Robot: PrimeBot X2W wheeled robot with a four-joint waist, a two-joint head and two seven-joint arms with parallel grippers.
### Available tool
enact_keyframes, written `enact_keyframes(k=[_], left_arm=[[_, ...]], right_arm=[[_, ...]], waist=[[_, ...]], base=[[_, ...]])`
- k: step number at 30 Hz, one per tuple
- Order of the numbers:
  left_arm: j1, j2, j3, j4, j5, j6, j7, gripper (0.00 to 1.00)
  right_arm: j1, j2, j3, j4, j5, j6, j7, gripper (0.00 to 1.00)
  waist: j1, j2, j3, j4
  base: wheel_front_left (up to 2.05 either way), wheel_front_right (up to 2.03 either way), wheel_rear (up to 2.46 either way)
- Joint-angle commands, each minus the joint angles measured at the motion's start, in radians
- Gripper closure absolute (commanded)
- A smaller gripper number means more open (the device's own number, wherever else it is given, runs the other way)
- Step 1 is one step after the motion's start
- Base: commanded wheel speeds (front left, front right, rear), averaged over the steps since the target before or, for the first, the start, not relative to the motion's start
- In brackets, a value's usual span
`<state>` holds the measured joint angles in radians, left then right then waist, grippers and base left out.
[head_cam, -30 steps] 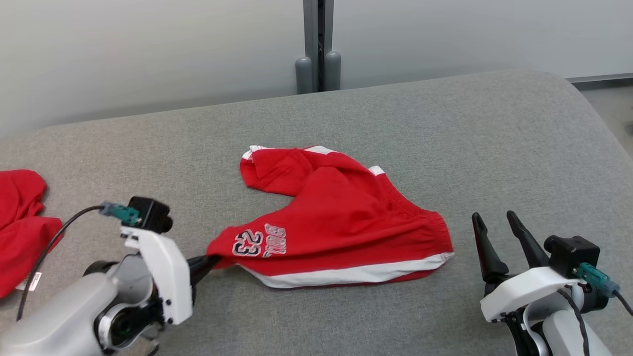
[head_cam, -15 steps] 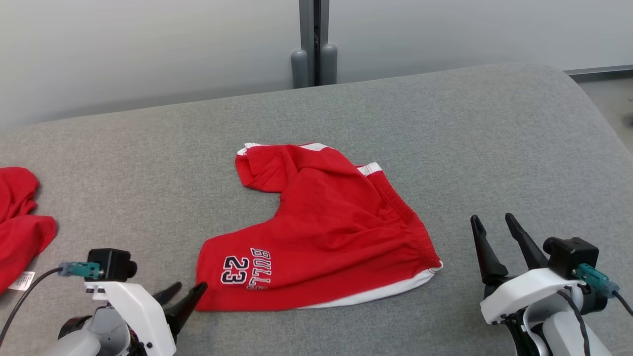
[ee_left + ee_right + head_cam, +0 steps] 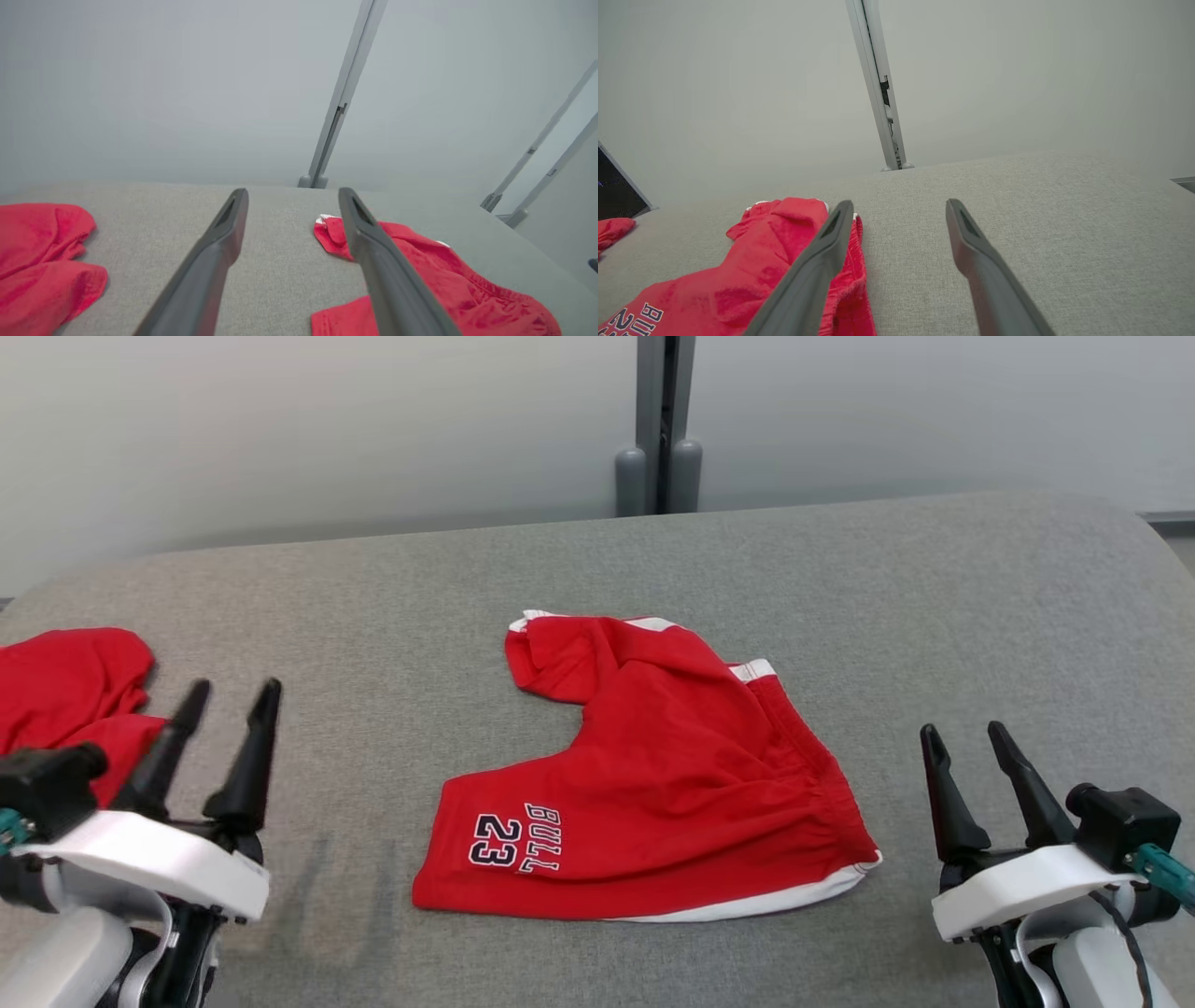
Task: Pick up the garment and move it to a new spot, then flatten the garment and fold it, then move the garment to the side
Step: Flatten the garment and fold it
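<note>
Shorts laid out mid-surface, flattening half done, fold and side move left to do

You had the red shorts point(image 3: 672, 784) lying loose in the middle of the grey surface point(image 3: 934, 616), the elastic waist toward your right tool point(image 3: 962, 731) and the "BULL 23" leg toward your left tool point(image 3: 235, 689). Both tools had their fingers apart and held nothing; the right one sat near the waist without touching it, and the left one sat well apart from the shorts, close to a second red garment point(image 3: 65, 681) at the surface's left end. The near leg looked fairly smooth, but the far leg was bunched and turned over on itself, so you seemingly had smoothing to finish, then the whole fold, then the move aside
</note>
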<state>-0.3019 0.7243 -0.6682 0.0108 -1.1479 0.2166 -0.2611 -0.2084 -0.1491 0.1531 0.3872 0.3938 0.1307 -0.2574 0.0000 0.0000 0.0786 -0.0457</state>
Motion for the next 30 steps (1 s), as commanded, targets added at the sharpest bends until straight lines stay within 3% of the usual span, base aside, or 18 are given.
enact_keyframes(k=[1,3,4,5,10,14,20,30], left_arm=[[0.061,-0.042,0.083,-0.009,0.094,0.02,-0.002,0.0],[0.083,-0.067,0.128,-0.016,0.146,0.025,-0.002,0.0],[0.122,-0.122,0.215,-0.032,0.251,0.019,-0.003,0.0],[0.122,-0.122,0.215,-0.032,0.251,0.019,-0.003,0.0],[0.245,-0.266,0.385,-0.031,0.469,-0.006,-0.003,0.0],[0.303,-0.361,0.471,-0.019,0.573,-0.057,-0.003,0.0],[0.345,-0.455,0.54,0.018,0.706,-0.14,-0.003,0.0],[0.372,-0.585,0.667,0.055,0.849,-0.217,-0.003,0.0]], right_arm=[[0.021,0.001,-0.017,-0.035,-0.012,0.0,-0.008,0.0],[0.026,0.005,-0.028,-0.058,-0.017,0.0,-0.009,0.0],[0.045,0.015,-0.047,-0.111,-0.032,0.0,-0.008,0.0],[0.045,0.015,-0.047,-0.111,-0.032,0.0,-0.008,0.0],[0.097,0.045,-0.106,-0.252,-0.082,0.0,-0.009,0.0],[0.134,0.058,-0.117,-0.313,-0.1,0.0,-0.009,0.0],[0.192,0.048,-0.095,-0.284,-0.129,0.0,-0.009,0.0],[0.172,0.045,-0.064,-0.245,-0.156,0.0,-0.009,0.0]], waist=[[0.0,0.0,-0.014,0.016],[0.0,0.0,-0.018,0.02],[0.0,0.0,-0.024,0.026],[0.0,0.0,-0.024,0.026],[0.0,0.0,-0.037,0.034],[0.0,0.0,-0.048,0.037],[0.0,0.0,-0.064,0.04],[0.0,0.0,-0.074,0.02]], base=[[0.0,0.0,0.0],[0.0,0.0,0.0],[0.0,0.0,0.0],[0.0,0.0,0.0],[0.0,0.0,0.0],[0.0,0.0,0.0],[0.0,0.0,0.0],[0.0,0.0,0.0]])
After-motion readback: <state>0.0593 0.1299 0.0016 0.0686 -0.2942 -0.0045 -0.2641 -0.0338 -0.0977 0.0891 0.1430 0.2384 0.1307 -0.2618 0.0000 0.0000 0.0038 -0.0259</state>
